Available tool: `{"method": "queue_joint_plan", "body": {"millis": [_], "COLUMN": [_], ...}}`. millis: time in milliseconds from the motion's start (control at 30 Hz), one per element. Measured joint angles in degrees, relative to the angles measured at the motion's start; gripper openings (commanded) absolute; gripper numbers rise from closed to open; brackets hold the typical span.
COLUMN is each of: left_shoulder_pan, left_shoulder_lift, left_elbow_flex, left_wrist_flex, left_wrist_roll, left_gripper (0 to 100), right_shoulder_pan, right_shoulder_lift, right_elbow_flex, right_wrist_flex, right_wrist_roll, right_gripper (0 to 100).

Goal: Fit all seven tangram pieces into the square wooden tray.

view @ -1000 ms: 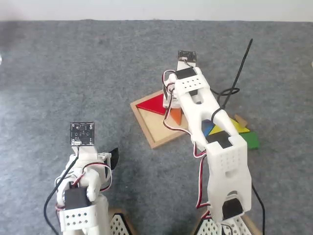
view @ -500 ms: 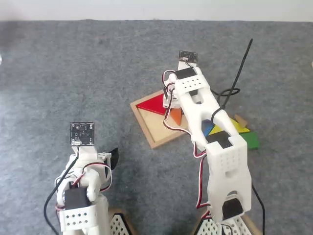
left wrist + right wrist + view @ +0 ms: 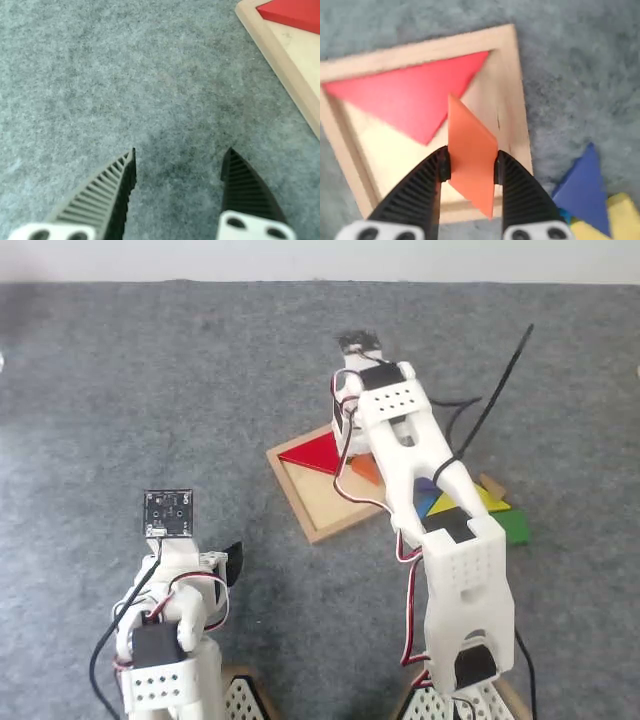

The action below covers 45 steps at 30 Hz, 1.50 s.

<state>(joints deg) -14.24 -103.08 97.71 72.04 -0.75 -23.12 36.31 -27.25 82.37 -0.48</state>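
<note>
The square wooden tray (image 3: 312,517) lies mid-table on grey carpet, with a red triangle (image 3: 310,453) in its far corner. My right gripper (image 3: 471,167) is shut on an orange parallelogram (image 3: 470,155), held tilted above the tray floor beside the red triangle (image 3: 410,100). From the high view the orange piece (image 3: 366,468) peeks out under the right wrist. Blue (image 3: 428,502), yellow (image 3: 482,498) and green (image 3: 513,528) pieces lie in a cluster to the right of the tray. My left gripper (image 3: 181,155) hangs open over bare carpet, short of the tray corner (image 3: 280,55).
A black cable (image 3: 495,380) runs across the carpet behind the loose pieces. A brown wooden piece (image 3: 491,483) sits at the cluster's far edge. Both arm bases stand at the near table edge. Open carpet spreads left of the tray.
The right wrist has swung up and slightly left, turning the orange piece almost in place. The left arm has not moved.
</note>
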Motion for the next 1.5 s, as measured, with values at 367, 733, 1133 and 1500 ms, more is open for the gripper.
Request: {"method": "queue_joint_plan", "body": {"millis": [367,733,1133,1500], "left_shoulder_pan": [0.0,0.0,0.0,0.0], "left_shoulder_lift": [0.0,0.0,0.0,0.0], "left_elbow_flex": [0.0,0.0,0.0,0.0], "left_wrist_flex": [0.0,0.0,0.0,0.0], "left_wrist_roll": [0.0,0.0,0.0,0.0], "left_gripper": [27,27,27,27], "right_shoulder_pan": [-1.49,-1.49,-1.76,-2.64], "right_shoulder_lift": [0.0,0.0,0.09,6.95], "right_elbow_flex": [-0.88,-0.88,-0.09,-3.08], "right_wrist_flex": [-4.92,-8.44,-2.55,-3.69], "right_wrist_roll": [56.44,104.62,119.91,120.97], "right_gripper": [0.6,0.6,0.6,0.6]}}
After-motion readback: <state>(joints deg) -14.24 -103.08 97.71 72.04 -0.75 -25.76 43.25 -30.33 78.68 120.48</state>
